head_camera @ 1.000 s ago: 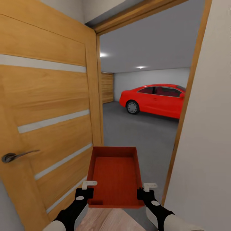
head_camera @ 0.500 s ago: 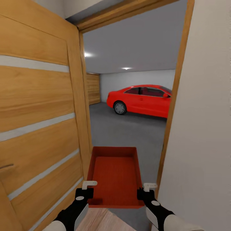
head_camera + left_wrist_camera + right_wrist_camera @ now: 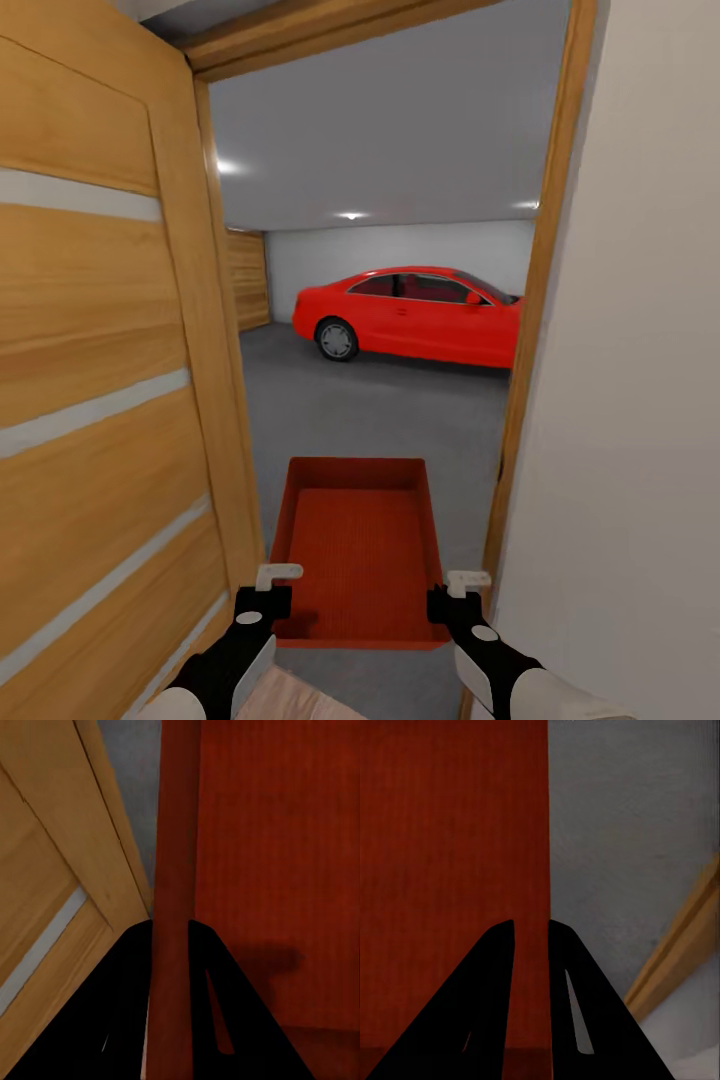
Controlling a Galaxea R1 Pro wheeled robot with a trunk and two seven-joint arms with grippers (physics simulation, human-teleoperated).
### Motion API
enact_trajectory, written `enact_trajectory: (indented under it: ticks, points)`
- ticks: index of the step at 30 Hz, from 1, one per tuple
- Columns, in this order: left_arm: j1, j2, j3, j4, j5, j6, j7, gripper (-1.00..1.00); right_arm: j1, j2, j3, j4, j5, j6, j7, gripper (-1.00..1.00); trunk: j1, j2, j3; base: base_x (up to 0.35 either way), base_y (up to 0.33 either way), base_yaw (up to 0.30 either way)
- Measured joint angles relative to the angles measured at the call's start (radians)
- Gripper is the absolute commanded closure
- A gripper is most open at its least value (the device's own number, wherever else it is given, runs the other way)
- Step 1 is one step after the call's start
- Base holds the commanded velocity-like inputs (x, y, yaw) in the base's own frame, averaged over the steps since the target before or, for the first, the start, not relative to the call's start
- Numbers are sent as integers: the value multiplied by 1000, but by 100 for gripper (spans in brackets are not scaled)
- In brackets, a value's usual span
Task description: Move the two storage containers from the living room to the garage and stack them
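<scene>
the left end effector (image 3: 262, 598) is clenched on the left thin wall of the storage container (image 3: 360, 545); the right end effector (image 3: 452, 598) is clenched on its right wall. the container is a red-orange rectangular open-topped box with a finely ribbed bottom, held level in the doorway. left of the container stands an open wood-grain door (image 3: 100, 400) with pale inlaid strips. beyond the container lies rough dark grey floor (image 3: 400, 420) and a glossy red car (image 3: 420, 315).

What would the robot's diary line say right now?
place: doorway into garage | carried: red-orange open-topped storage container | left end effector: clamped on its left wall | right end effector: clamped on right wall | ahead: red car
</scene>
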Motion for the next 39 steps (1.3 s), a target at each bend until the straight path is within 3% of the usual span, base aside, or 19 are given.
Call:
enact_trajectory:
  ticks: [16,39]
  points:
    - [0,0,-1,-1,1,0,1,100,0,0,0,0,0,0,0,100,0,0,1,247,216,-33]
    - [0,0,-2,-1,2,0,1,100,0,0,0,0,1,0,0,100,0,0,1,247,216,-235]
